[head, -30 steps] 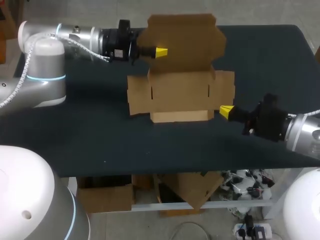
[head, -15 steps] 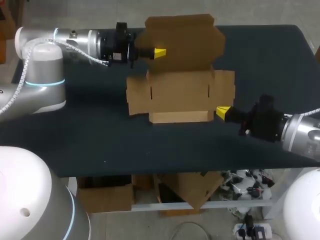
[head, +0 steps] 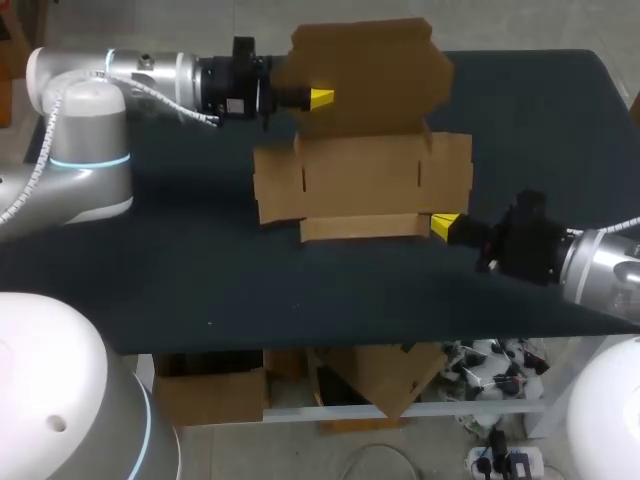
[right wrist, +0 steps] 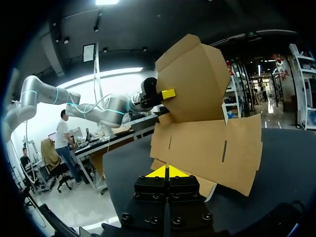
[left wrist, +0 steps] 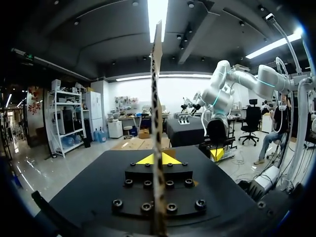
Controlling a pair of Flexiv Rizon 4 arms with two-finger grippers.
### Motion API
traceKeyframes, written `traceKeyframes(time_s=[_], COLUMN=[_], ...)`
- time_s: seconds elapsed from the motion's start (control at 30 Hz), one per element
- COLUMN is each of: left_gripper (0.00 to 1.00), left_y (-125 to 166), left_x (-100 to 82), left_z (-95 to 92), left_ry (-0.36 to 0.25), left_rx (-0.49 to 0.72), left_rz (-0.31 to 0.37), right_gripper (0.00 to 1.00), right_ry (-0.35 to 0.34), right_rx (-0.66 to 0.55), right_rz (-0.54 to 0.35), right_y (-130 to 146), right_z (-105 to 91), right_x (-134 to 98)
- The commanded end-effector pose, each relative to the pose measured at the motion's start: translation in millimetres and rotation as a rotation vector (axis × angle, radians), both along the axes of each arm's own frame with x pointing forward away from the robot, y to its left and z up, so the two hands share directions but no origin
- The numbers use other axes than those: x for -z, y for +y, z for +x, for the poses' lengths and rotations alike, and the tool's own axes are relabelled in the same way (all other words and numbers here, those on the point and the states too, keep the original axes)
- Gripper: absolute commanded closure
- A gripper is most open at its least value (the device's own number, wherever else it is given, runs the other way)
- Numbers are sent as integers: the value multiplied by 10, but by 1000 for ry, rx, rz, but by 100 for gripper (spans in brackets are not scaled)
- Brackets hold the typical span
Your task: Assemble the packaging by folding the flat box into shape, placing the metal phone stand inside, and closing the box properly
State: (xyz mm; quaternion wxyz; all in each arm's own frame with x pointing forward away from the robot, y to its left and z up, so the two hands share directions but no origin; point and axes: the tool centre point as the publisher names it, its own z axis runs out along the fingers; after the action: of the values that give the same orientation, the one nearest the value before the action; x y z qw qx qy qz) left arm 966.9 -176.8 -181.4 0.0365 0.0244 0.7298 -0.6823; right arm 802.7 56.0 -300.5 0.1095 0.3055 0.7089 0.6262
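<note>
The brown cardboard box [head: 362, 180] sits half-folded at the middle of the table [head: 200, 270], nearer its far edge. Its lid flap [head: 370, 75] stands raised at the back, the side flaps [head: 278, 185] lie spread flat, and the low front flap [head: 360, 228] is spread out.

Left claw [head: 320, 97] pinched on the raised box flap [head: 375, 70]; right claw [head: 445, 226] closed, low.

**Robotics laboratory: a two-arm manipulation bench.**
Two grey jointed machine arms, the left arm [head: 90, 110] with exposed cabling and the right arm [head: 600, 265], come in from opposite sides over a table [head: 200, 270] with a dark covering. A part-folded cardboard box [head: 365, 175] lies at the middle as the work piece.
</note>
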Motion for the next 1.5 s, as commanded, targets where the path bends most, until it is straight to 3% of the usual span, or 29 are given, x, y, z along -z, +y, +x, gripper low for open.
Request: traceKeyframes(time_s=[0.03,1.13,1.5], left_gripper=[100,100,100], left_y=[36,4,16], left_x=[-70,-384,-361], left_z=[-119,-535,-644], left_ry=[-8,-30,81], left_rx=[-19,-57,-60], left_rz=[8,36,66], right_gripper=[100,100,100], right_ry=[-4,-38,-38], right_rx=[0,2,-9], right_rz=[4,1,-4], right_y=[8,-129,-117], right_z=[0,-171,-177], right_x=[8,-60,-64])
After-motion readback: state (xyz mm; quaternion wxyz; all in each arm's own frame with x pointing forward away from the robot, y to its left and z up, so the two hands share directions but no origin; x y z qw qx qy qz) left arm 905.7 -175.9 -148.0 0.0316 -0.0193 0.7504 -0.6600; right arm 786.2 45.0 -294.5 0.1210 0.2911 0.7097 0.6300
